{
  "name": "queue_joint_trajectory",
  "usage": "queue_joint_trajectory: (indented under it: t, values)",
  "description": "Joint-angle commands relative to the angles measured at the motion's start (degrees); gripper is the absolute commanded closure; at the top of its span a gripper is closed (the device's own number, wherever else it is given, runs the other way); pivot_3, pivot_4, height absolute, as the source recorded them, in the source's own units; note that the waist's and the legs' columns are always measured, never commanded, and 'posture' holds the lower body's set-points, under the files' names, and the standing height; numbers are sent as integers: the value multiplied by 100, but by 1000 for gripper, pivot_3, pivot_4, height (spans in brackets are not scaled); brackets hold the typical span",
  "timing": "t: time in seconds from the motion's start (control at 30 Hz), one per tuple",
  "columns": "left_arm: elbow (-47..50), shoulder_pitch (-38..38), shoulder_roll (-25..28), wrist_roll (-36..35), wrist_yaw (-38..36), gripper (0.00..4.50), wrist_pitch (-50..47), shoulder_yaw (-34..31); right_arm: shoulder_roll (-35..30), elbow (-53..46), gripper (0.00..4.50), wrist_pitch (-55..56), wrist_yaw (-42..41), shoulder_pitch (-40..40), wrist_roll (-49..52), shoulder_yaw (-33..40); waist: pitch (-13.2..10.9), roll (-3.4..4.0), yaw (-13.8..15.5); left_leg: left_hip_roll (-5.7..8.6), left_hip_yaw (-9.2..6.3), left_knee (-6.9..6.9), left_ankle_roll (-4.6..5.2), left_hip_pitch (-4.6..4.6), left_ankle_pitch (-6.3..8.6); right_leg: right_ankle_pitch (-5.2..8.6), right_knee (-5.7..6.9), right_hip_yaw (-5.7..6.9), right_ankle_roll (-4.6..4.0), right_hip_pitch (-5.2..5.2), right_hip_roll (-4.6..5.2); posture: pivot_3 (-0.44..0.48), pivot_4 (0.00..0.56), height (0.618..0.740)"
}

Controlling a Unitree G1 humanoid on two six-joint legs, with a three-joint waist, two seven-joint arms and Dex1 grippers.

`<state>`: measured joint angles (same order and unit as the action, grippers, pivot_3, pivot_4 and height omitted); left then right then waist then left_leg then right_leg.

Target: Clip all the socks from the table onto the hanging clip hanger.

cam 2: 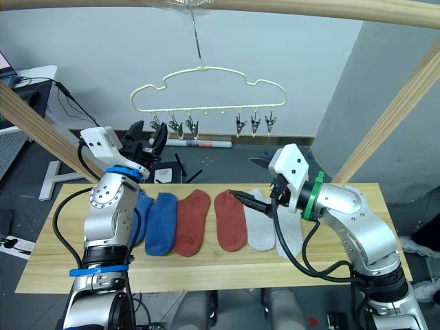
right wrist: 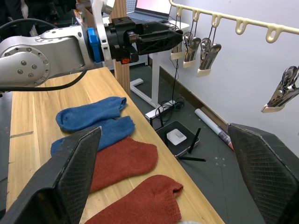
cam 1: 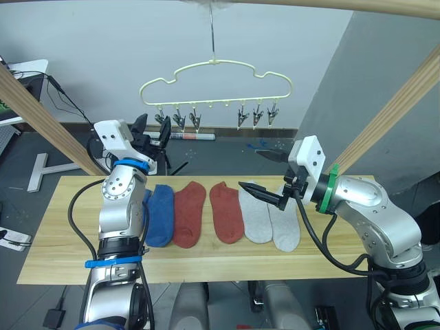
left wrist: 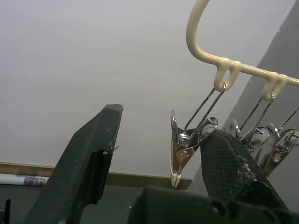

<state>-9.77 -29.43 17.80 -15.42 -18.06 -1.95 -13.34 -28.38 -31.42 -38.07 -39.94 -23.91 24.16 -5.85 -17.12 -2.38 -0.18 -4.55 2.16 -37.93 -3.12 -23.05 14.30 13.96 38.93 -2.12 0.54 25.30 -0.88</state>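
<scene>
Six socks lie in a row on the wooden table (cam 1: 62, 234): a blue sock (cam 1: 160, 214), a second blue sock (cam 2: 143, 206) partly behind my left arm, two rust-red socks (cam 1: 190, 213) (cam 1: 226, 212), and two light grey socks (cam 1: 256, 214) (cam 1: 284, 227). The cream clip hanger (cam 1: 216, 65) hangs above the far edge, and its grey clips (cam 1: 194, 118) are empty. My left gripper (cam 1: 152, 130) is raised and open just below the leftmost clip (left wrist: 180, 149). My right gripper (cam 1: 256, 172) hovers open above the grey socks, holding nothing.
Thick wooden poles (cam 1: 41, 117) (cam 1: 392, 117) slant up on both sides of the table, and a pole crosses overhead. Beyond the table, a black box (right wrist: 177, 137), a tube (cam 1: 192, 136) and cables lie on the floor. A desk with a laptop (right wrist: 156, 7) stands far left.
</scene>
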Motion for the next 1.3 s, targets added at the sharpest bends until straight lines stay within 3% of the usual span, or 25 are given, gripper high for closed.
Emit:
queue_joint_trajectory:
  t: [0.03, 0.87, 1.0, 1.17, 1.3]
  values:
    - [120, -129, 9, -102, -88, 1509, 66, -10, -40, -146, 0, 111, -24, 10, 97, 69, -16, 1, 0, 0, -1, 0, 0, -1, 0, 0, 0, 1, 0, 0, 0, -15, 320, 703]
    - [145, -259, -74, -75, -47, 1509, 81, 34, -115, -130, 0, 165, -85, 80, 70, 31, -33, 2, 1, 0, -2, 4, -3, -28, 0, 4, -9, 3, 7, 22, 2, -12, 319, 703]
    - [139, -262, -95, -117, -99, 2341, 37, 52, -96, -130, 0, 163, -78, 76, 65, 29, -33, 2, 1, 0, -6, 3, -3, -40, 0, 4, -9, 6, 7, 32, 2, -12, 318, 703]
    - [155, -292, -100, -93, -146, 3835, 25, 88, -81, -137, 0, 163, -63, 80, 65, 31, -33, 2, 1, 0, -9, 1, -4, -61, 0, 4, -9, 9, 7, 50, 2, -12, 318, 703]
    - [185, -289, -68, -64, -169, 4364, 25, 96, -85, -148, 0, 169, -29, 119, 15, -1, -33, 2, 2, 0, -13, 0, -4, -75, -1, 4, -8, 13, 7, 62, 2, -11, 319, 703]
